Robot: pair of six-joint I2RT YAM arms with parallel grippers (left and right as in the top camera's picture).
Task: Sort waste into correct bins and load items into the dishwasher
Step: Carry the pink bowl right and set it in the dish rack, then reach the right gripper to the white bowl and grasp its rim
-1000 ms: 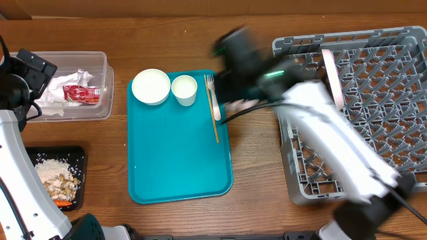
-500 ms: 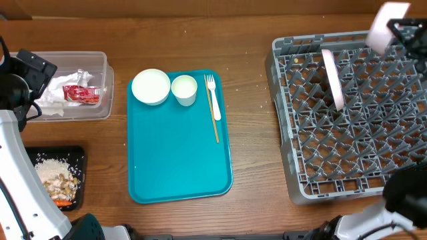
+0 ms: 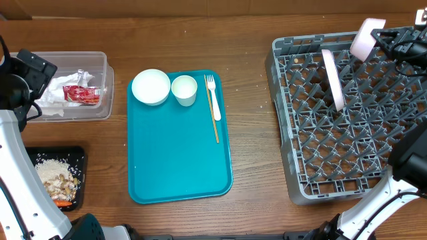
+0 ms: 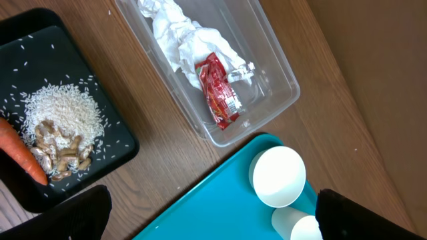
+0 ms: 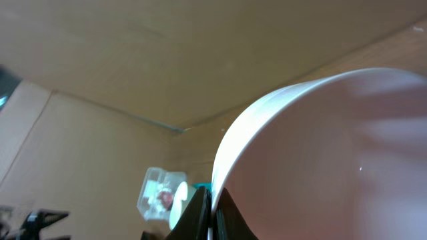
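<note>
Overhead view: your right tool (image 3: 381, 38) was clamped on the rim of a small pink bowl (image 3: 368, 35), holding it tilted above the far right corner of the grey dish rack (image 3: 293, 167). The right wrist view showed the grip: dark fingers pinched the bowl's edge at the bottom of the frame. A pale-pink plate (image 3: 332, 79) stood on edge among the pegs, left of the bowl. Your left tool (image 4: 227, 217) had its fingers apart and held nothing, looking down on the clear box (image 4: 267, 100) and the black tray (image 4: 113, 143). A white bowl (image 3: 151, 87), a cup (image 3: 184, 89) and a fork (image 3: 213, 100) lay on the teal tray (image 3: 180, 167).

To do this step well, you probably needed to lower the pink bowl on edge into a free row of pegs, apart from the plate. It seemed best to part the fingers only once the pegs bore its weight. A rim pinch looked likely to slip under a quick swing.
</note>
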